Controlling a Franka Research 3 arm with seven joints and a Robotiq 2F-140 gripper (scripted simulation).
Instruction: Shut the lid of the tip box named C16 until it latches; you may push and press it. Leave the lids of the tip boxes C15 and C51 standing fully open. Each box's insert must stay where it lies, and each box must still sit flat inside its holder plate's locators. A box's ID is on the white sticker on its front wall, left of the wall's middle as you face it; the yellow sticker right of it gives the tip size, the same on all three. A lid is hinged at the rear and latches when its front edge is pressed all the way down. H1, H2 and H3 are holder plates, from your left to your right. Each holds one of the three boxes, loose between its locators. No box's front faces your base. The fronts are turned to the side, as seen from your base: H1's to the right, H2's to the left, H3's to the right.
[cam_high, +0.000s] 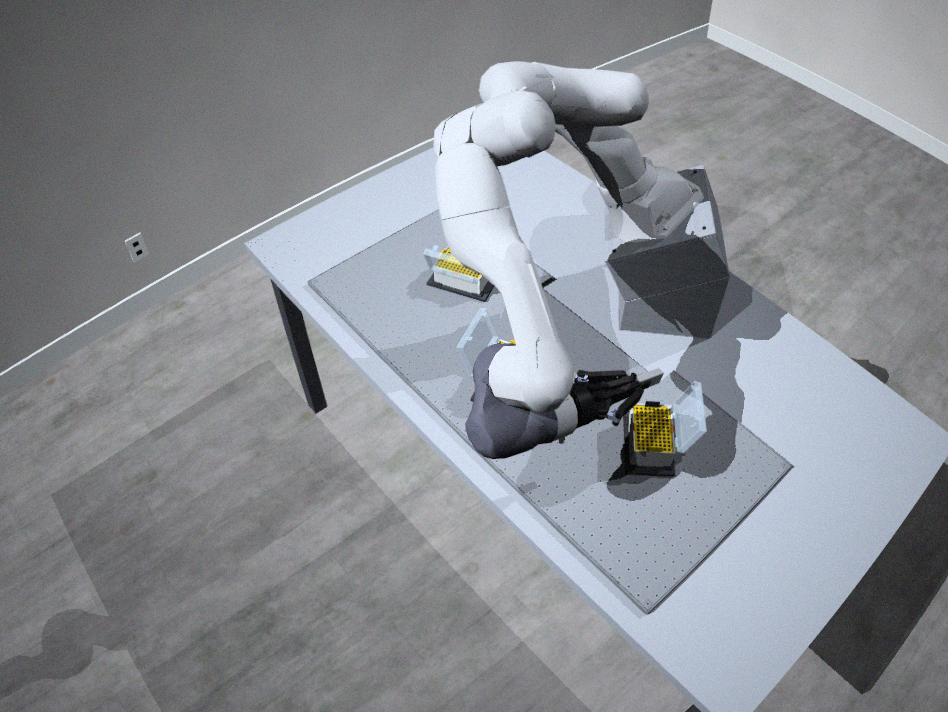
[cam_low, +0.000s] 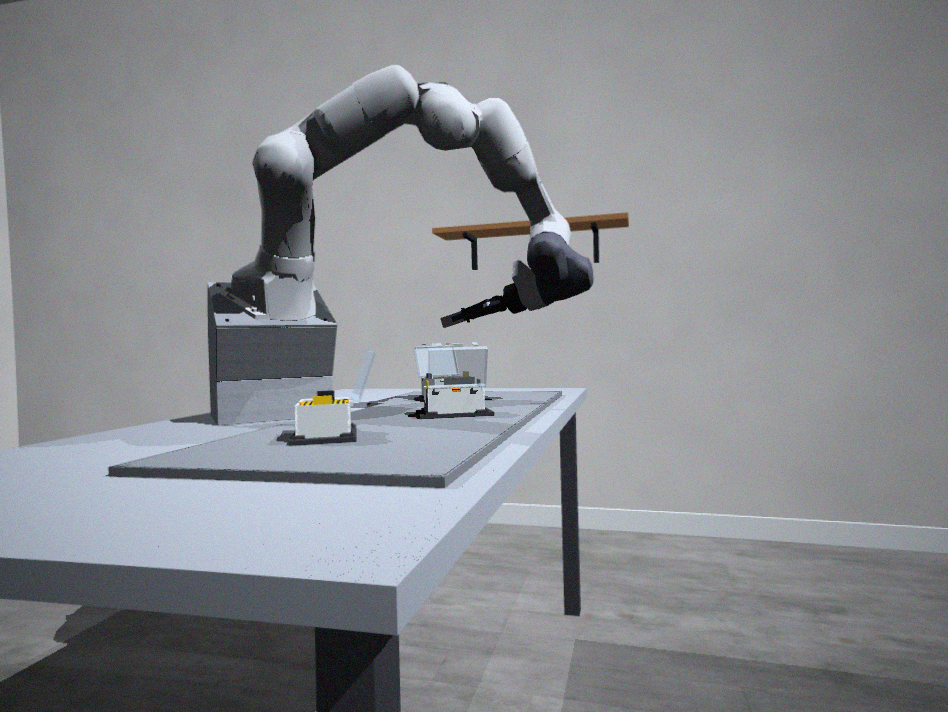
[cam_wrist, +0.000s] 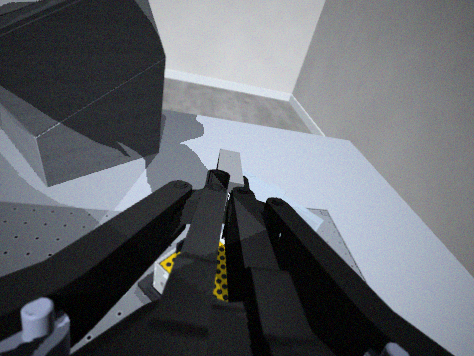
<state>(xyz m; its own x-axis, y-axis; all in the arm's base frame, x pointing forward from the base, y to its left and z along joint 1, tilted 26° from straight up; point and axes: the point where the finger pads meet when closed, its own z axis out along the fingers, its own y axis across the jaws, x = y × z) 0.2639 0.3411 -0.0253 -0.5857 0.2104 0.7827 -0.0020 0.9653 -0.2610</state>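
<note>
The tool (cam_high: 639, 380), fingers pressed together on nothing, hovers above the open tip box (cam_high: 652, 430) on the bench (cam_high: 843, 429).

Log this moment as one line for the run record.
gripper: shut, empty | position: above front edge of tip box | its lid: standing open | contact: none visible

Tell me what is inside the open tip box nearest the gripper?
A yellow insert dotted with holes fills the tip box; its clear lid stands open. The shut gripper covers one corner. Tips cannot be made out.
</note>
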